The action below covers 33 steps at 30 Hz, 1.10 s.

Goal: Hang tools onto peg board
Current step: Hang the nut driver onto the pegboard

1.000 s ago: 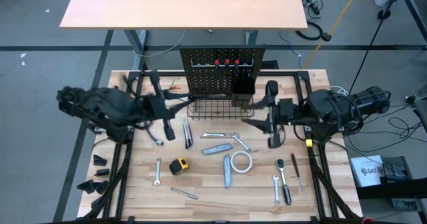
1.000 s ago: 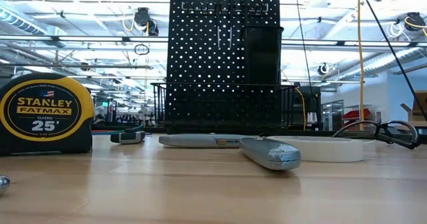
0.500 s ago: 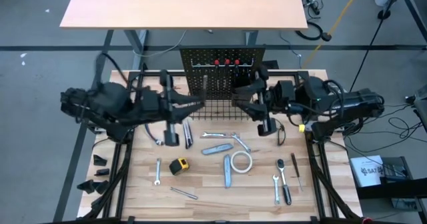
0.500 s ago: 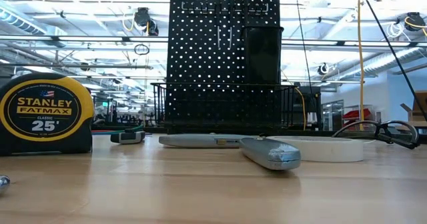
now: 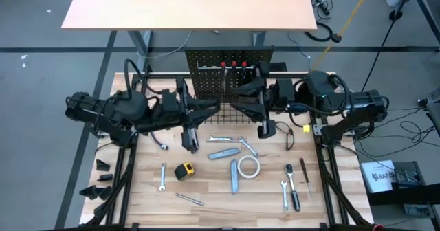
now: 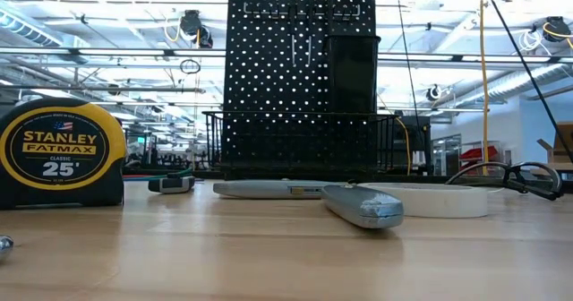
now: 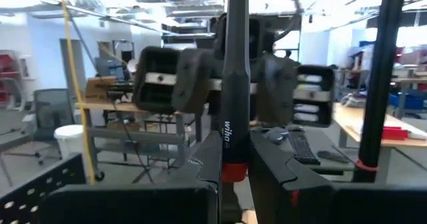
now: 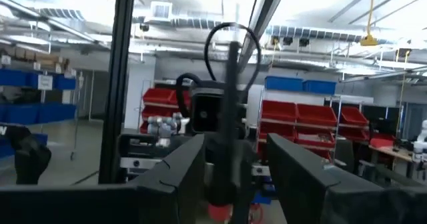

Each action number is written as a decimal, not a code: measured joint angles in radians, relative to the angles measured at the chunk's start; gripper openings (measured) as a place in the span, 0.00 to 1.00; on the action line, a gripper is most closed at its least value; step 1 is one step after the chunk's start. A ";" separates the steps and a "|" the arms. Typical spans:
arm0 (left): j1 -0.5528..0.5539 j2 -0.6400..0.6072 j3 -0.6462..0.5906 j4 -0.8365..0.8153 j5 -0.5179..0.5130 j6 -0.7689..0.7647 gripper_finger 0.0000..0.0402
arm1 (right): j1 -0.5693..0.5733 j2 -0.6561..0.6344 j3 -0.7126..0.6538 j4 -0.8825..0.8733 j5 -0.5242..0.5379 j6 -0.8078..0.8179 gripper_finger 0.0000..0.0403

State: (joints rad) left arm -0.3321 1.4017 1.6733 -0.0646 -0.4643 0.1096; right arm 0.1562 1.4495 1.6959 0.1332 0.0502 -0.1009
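High view: both arms meet in front of the upright black perforated peg board (image 5: 230, 73). The left tool (image 7: 233, 177) clamps a dark-handled screwdriver (image 7: 235, 84) with a red collar; the right tool (image 8: 230, 184) is part open and holds nothing yet. Judging by this, the hanging step is under way; next, the right tool needs to close on the screwdriver and take it from the left. Below the tools, the black wire basket (image 5: 220, 114) looks empty. More tools lie on the bench (image 5: 206, 190).
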 joint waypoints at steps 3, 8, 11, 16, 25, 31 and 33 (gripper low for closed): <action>-0.001 -0.001 0.000 -0.030 -0.023 -0.012 0.10 | 0.000 0.036 0.076 -0.071 0.000 -0.015 0.38; -0.002 -0.001 0.000 -0.084 -0.025 -0.027 0.10 | -0.002 0.076 0.149 -0.112 0.000 -0.027 0.38; -0.001 0.003 0.000 -0.084 -0.026 -0.027 0.10 | -0.009 0.085 0.162 -0.117 0.000 -0.028 0.38; -0.001 0.005 0.000 -0.111 -0.040 -0.027 0.10 | -0.022 0.086 0.162 -0.113 -0.001 -0.026 0.38; 0.022 0.011 0.000 -0.140 -0.064 -0.034 0.10 | -0.026 0.088 0.162 -0.113 -0.004 -0.016 0.23; 0.031 0.011 0.000 -0.150 -0.068 -0.020 0.13 | -0.026 0.088 0.162 -0.123 -0.002 -0.007 0.06; 0.033 0.011 0.000 -0.159 -0.077 -0.023 0.16 | -0.026 0.088 0.162 -0.129 -0.003 -0.005 0.06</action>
State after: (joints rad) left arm -0.2990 1.4124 1.6737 -0.2236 -0.5415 0.0865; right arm 0.1303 1.5375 1.8580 0.0046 0.0470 -0.1058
